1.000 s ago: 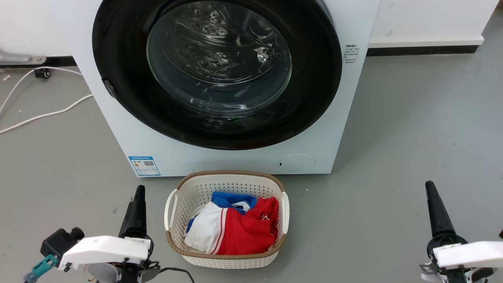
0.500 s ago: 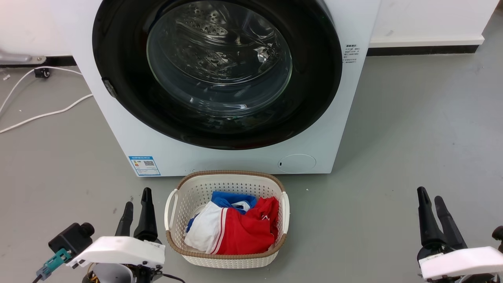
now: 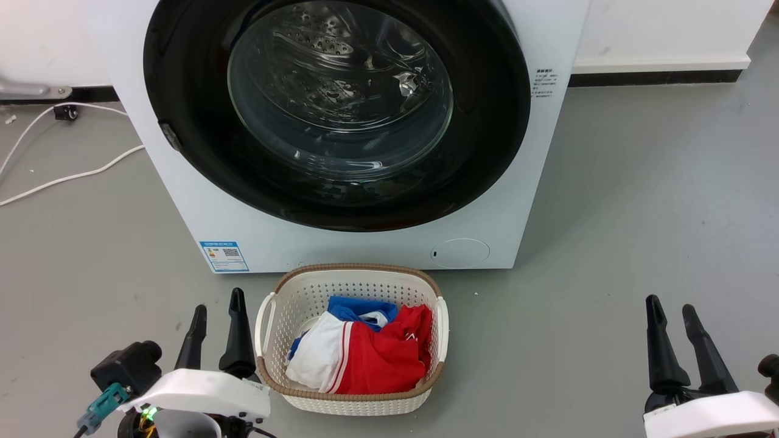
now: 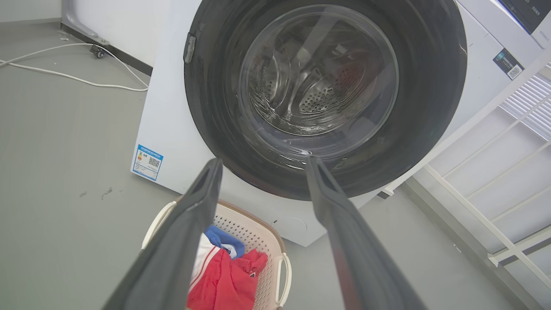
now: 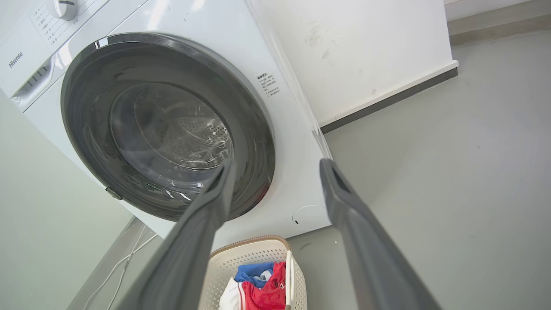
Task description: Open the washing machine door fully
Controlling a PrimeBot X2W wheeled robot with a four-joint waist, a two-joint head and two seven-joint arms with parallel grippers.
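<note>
The white washing machine (image 3: 195,207) stands ahead. Its round glossy black door (image 3: 487,134) with the clear glass bowl lies flat against the front, closed. Both wrist views look at the same door (image 4: 430,99) (image 5: 86,112), with the steel drum visible through the glass. My left gripper (image 3: 217,301) is open on the left, well above the floor, well short of the machine. My right gripper (image 3: 670,305) is open on the right, also far from the door. Nothing is between either pair of fingers.
A white laundry basket (image 3: 271,316) with red, white and blue clothes sits on the grey floor right before the machine, between my grippers. White cables (image 3: 67,176) trail on the floor at the left. A white rack (image 4: 495,172) stands beside the machine.
Both grippers stayed open and turned. Both arms shifted slightly in the head view. The door and basket have not moved.
</note>
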